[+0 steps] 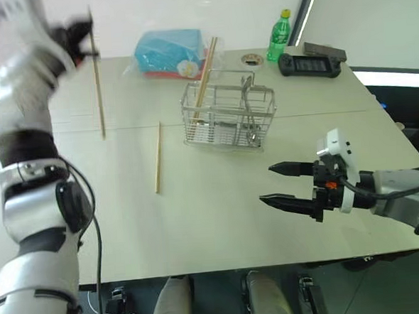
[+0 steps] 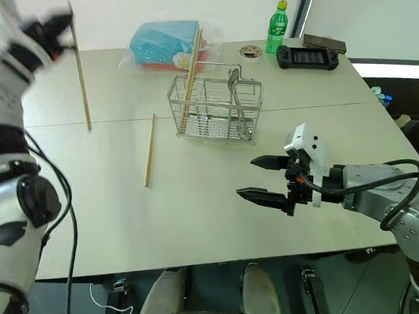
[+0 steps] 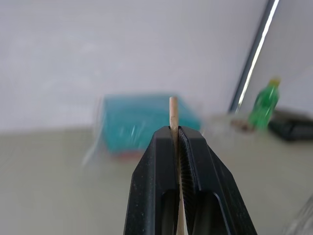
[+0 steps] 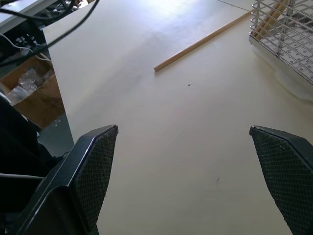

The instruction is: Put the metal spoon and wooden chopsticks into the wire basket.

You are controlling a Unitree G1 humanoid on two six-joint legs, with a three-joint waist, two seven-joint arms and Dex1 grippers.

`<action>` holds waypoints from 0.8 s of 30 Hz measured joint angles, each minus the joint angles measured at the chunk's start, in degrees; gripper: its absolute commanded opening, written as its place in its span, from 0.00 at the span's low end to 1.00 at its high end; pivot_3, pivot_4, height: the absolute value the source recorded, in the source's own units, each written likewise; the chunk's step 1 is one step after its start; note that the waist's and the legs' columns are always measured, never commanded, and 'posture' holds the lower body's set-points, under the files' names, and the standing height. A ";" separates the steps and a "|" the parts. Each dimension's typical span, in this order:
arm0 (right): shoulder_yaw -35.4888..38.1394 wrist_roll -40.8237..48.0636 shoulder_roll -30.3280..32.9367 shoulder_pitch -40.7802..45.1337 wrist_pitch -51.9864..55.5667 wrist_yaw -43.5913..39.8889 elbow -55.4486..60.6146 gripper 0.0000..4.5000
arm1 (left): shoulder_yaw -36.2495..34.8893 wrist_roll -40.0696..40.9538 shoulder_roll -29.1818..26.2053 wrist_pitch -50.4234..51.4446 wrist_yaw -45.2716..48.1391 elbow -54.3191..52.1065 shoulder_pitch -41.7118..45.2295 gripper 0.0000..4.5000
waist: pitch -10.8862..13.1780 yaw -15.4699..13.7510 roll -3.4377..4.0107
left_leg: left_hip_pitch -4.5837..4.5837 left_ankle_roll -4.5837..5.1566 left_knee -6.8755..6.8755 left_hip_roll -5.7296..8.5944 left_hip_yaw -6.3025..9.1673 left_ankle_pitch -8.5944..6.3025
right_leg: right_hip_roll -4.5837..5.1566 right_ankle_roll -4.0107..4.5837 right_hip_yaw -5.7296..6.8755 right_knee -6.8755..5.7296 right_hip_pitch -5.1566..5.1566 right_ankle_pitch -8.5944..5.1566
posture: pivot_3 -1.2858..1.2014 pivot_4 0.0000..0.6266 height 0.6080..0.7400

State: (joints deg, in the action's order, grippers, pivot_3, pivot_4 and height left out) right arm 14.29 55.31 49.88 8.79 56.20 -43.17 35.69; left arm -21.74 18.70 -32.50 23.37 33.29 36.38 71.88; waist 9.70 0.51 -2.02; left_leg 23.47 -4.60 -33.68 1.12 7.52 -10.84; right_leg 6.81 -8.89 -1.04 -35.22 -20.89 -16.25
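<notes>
One chopstick (image 1: 98, 92) hangs near-vertical from the left hand (image 1: 87, 38), jaws clamped tight on its top end, high over the desk's far-left part; lower tip sits above the desktop, well apart from the wire basket (image 1: 228, 117). In the left wrist view the stick's end pokes up betw. the closed fingers (image 3: 159, 176), so the grip looks firm but very near the tip.

Another chopstick (image 1: 158, 158) lies flat on the desk (image 1: 213, 221), just left of the basket, not touching it. Two more (image 1: 205, 75) already lean in the basket's far-left compartment, tops sticking out over the rim. Metal spoon (image 1: 248, 105) stands in a compartment on the right side, handle down as far as I can tell.

Doing this step well, my guess: carry the held stick across w/ its lower tip kept above the rim and wire handle, line up over an open cell, lower till the tip is inside, then let go. Held so near the end it may swing, so go slow.

Room: plenty of bare desk betw. hand and basket. Blue packet (image 1: 171, 52) sits behind the basket, near the far edge; green bottle (image 1: 278, 35) and black controller (image 1: 310, 63) at the far-right corner, out of the way. Right hand (image 1: 289, 184) hovers wide open, holding nothing, over the near-right part of the desk, clear of the path.
</notes>
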 measured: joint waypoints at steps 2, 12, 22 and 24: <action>0.02 0.02 0.00 -0.02 0.00 0.01 -0.01 1.00 | -0.49 1.40 2.35 -2.35 -1.96 -1.31 2.97 0.03 | -0.04 0.09 0.07 | -0.09 0.00 0.01 0.00 0.00 0.00 | 0.00 0.00 0.01 -0.02 0.06 0.00 | 0.52 0.24 0.94; 0.53 2.86 -0.60 -0.75 0.32 3.65 1.28 1.00 | 0.02 3.24 16.18 -16.86 -4.72 12.42 10.41 0.03 | -0.03 0.11 0.07 | -0.02 0.04 -0.07 0.01 -0.01 -0.02 | -0.01 -0.05 0.01 0.02 0.05 -0.01 | 0.52 0.24 0.94; 4.10 7.99 -1.48 -6.99 0.32 10.39 6.22 1.00 | 1.36 3.14 19.65 -21.53 -0.91 19.36 10.35 0.03 | 0.00 0.03 0.05 | 0.02 0.05 -0.09 0.01 -0.01 -0.02 | -0.01 -0.04 0.01 0.03 0.04 -0.01 | 0.52 0.24 0.94; 4.45 8.58 -1.47 -8.13 0.15 11.22 6.93 1.00 | 1.64 3.10 20.04 -22.27 -0.71 20.01 10.36 0.03 | 0.00 0.00 0.05 | 0.01 0.05 -0.10 0.01 -0.01 -0.02 | -0.01 -0.04 0.02 0.04 0.06 -0.01 | 0.52 0.24 0.94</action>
State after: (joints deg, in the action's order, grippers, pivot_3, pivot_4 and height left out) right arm 18.74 63.89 48.41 0.65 56.35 -31.95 42.62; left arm -20.10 21.80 -12.46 1.10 32.58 56.39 82.24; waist 9.70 0.51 -1.98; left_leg 23.48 -4.55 -33.78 1.13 7.50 -10.86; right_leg 6.80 -8.93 -1.03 -35.18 -20.83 -16.26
